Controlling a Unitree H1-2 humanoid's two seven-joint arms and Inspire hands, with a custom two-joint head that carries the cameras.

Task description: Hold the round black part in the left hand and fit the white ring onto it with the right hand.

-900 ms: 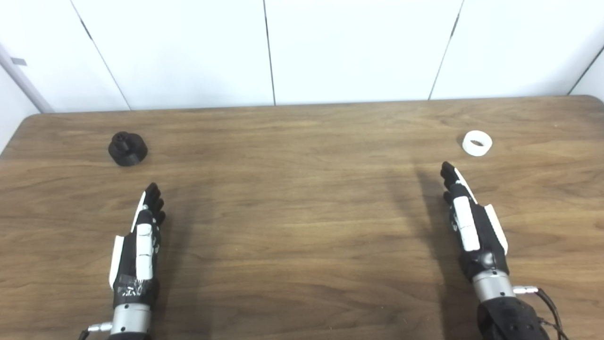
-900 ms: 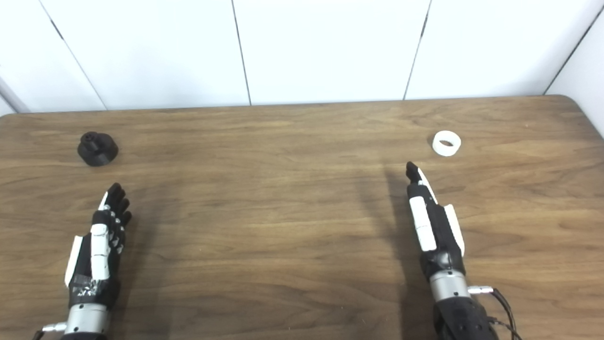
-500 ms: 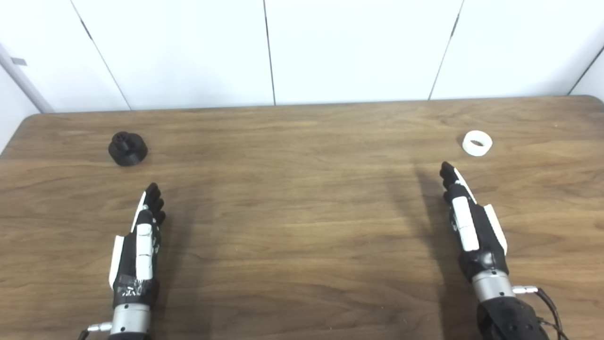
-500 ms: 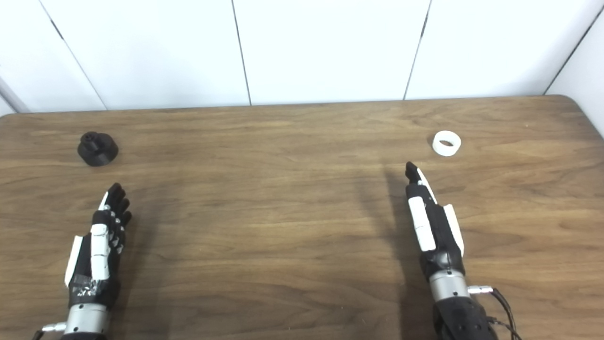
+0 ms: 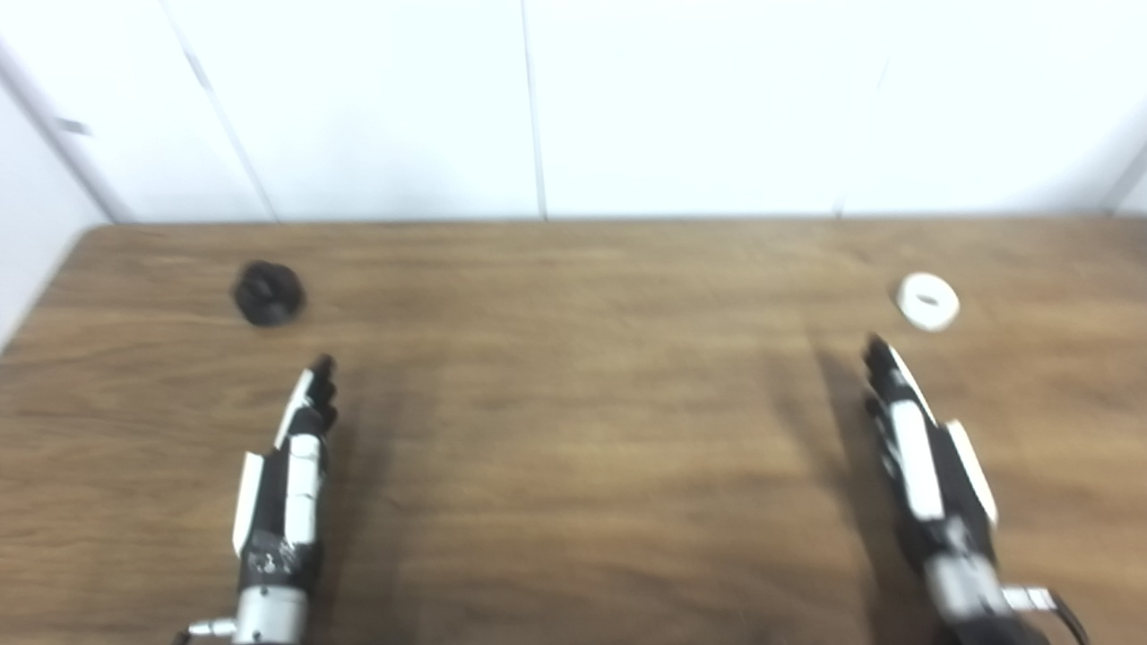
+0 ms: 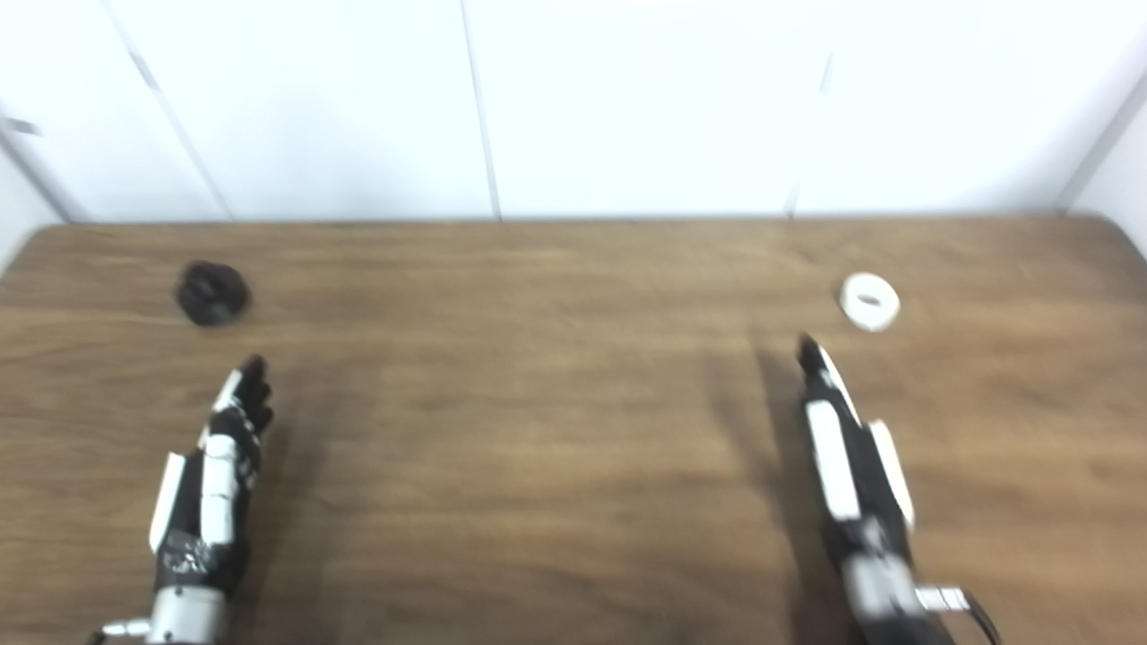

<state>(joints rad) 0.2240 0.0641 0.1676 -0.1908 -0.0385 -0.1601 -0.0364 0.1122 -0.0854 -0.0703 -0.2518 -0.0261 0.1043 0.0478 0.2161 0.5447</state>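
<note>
The round black part (image 5: 267, 293) sits on the wooden table (image 5: 573, 430) at the far left. The white ring (image 5: 928, 301) lies flat at the far right. My left hand (image 5: 291, 461) is stretched out flat, open and holding nothing, a little short of the black part and to its right. My right hand (image 5: 918, 448) is also stretched out and open, its fingertips just short of the ring and to its left. Both views are blurred.
White wall panels (image 5: 538, 107) rise behind the table's far edge. The table's left edge (image 5: 45, 287) runs close to the black part, and its right corner (image 6: 1111, 224) shows in the right eye view.
The whole picture has shifted down and slightly right and gone blurry, so the camera moved. Hands, black part and ring keep the same places relative to each other.
</note>
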